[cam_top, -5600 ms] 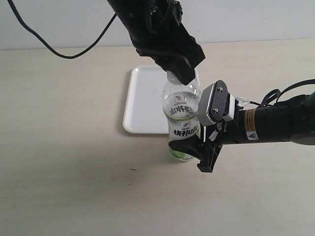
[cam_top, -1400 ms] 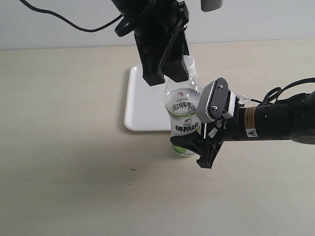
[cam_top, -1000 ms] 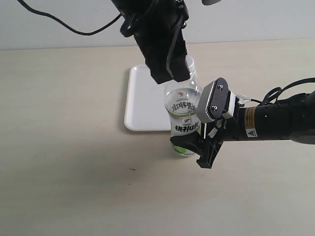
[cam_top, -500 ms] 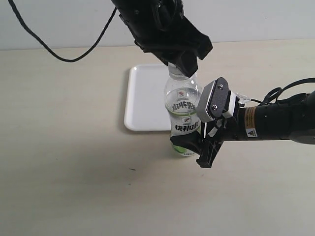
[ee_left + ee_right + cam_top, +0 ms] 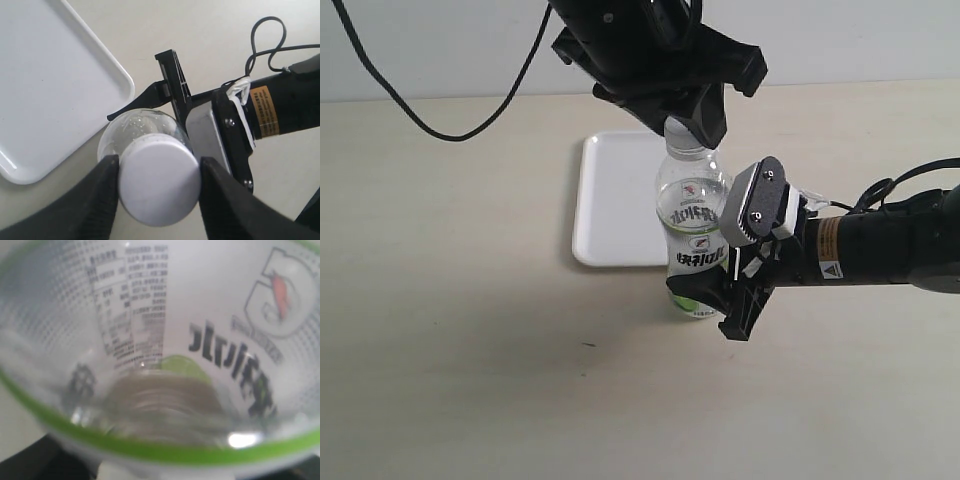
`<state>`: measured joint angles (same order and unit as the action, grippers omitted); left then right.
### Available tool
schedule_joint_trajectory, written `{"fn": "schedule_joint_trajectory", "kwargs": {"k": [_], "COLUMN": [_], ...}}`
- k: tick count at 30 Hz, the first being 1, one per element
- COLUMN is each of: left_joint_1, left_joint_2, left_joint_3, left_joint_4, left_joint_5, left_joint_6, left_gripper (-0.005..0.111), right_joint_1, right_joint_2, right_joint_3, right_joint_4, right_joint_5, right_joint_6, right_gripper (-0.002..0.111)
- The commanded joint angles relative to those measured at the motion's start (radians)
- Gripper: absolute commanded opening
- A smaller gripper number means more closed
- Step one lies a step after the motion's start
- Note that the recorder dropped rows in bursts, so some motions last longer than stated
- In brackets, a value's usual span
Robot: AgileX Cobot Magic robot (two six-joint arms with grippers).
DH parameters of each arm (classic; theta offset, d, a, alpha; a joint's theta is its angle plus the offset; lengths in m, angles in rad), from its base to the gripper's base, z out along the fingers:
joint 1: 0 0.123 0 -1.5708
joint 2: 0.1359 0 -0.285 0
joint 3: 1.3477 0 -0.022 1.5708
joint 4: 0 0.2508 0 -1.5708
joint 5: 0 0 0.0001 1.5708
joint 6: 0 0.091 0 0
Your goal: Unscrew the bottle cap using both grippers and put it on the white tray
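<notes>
The bottle stands upright just in front of the white tray. My right gripper, the one with the white-grey block, is shut on the bottle's lower part. In the right wrist view the label fills the picture, blurred. My left gripper comes down from above onto the bottle's top and partly hides the cap in the exterior view. In the left wrist view the bottle cap sits squeezed between the two black fingers, with my left gripper shut on it and the bottle's shoulder under it.
The white tray holds nothing. A black cable hangs over the back left of the beige table. The right arm lies across the table from the right edge.
The left gripper has turned around the bottle's top, from fingers side by side facing the camera to a crosswise stance over the cap. Bottle and right gripper have stayed put over the last second.
</notes>
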<state>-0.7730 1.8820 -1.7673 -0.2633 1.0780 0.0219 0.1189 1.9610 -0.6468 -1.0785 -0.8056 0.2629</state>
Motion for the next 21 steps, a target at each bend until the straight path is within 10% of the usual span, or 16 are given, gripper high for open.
{"fn": "schedule_joint_trajectory", "kwargs": {"k": [1,21], "left_joint_1": [-0.003,-0.003], "left_joint_2": [-0.011,-0.013], "left_joint_3": [-0.003,-0.003], "left_joint_4": [-0.005,0.0], "left_joint_5": [-0.012,-0.014], "left_joint_6": [0.004,0.058], "left_gripper": [0.0,0.062], "right_joint_1": [-0.003,-0.003], "right_joint_2": [0.006,0.006], "right_joint_3": [0.0,0.0], "right_joint_4": [0.002,0.0], "right_joint_5": [0.072,0.072], "right_joint_6": [-0.005,0.001], "right_gripper": [0.0,0.0]}}
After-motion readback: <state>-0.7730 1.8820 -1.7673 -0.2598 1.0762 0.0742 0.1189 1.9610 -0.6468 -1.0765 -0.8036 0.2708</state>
